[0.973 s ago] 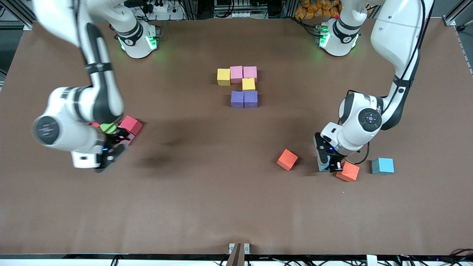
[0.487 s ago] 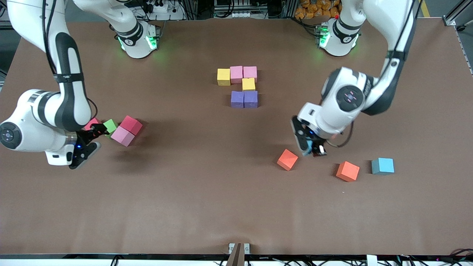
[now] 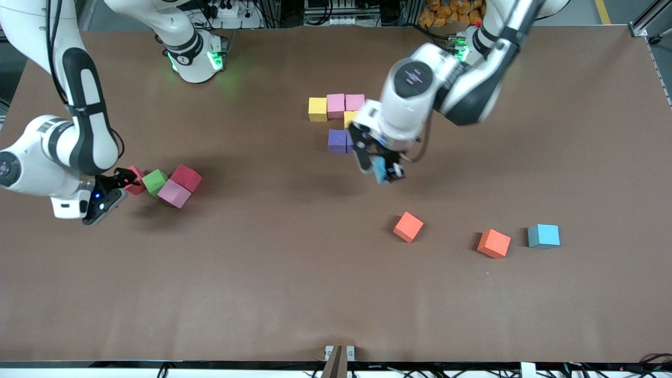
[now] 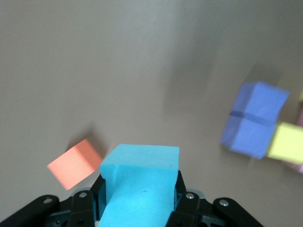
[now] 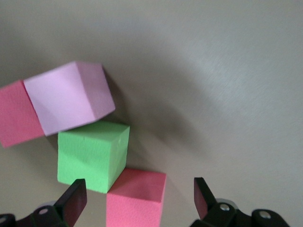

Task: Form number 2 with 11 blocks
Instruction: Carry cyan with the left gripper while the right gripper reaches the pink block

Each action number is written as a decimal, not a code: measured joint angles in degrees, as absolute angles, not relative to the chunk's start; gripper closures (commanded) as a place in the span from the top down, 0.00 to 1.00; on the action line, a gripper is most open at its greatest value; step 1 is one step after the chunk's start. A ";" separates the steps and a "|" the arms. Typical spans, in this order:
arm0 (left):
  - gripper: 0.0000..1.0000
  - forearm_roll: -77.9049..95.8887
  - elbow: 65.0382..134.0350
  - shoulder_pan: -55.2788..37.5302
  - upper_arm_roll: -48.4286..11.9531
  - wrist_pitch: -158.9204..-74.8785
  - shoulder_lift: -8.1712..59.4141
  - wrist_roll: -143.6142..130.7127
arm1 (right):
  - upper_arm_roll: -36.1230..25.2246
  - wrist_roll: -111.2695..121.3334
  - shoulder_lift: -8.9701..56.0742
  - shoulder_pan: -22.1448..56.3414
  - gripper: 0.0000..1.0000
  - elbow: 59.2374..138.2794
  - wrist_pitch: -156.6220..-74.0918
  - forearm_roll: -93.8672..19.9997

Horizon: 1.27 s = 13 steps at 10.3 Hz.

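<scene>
A: Where's the right gripper (image 3: pixel 113 191)?

B: Spread wide and empty, just beside four loose blocks: two pink-red, one green block (image 3: pixel 155 181), one pale pink.

A: And the number 2 (image 3: pixel 341 123)?

B: Six cubes laid: two yellow, two pink, two purple. The left gripper (image 3: pixel 381 168) clamps a light blue block (image 4: pixel 139 182) over the table beside the purple pair.

A: Spares?

B: Two orange, one blue.

Left end effector (image 3: pixel 385 169) clamped and raised; right end effector (image 3: pixel 111 189) spread wide, low.
</scene>
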<state>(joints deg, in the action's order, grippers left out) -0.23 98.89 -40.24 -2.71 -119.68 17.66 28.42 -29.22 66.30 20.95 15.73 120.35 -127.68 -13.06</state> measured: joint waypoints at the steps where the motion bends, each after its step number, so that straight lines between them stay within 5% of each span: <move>1: 0.22 0.18 98.03 -42.72 -2.59 -119.29 17.73 24.25 | -29.54 68.08 20.51 15.21 1.00 122.27 -128.29 -13.04; 13: 0.22 0.82 87.22 -58.46 2.21 -119.17 31.48 16.85 | -29.62 71.62 21.37 11.69 1.00 127.06 -131.29 -12.95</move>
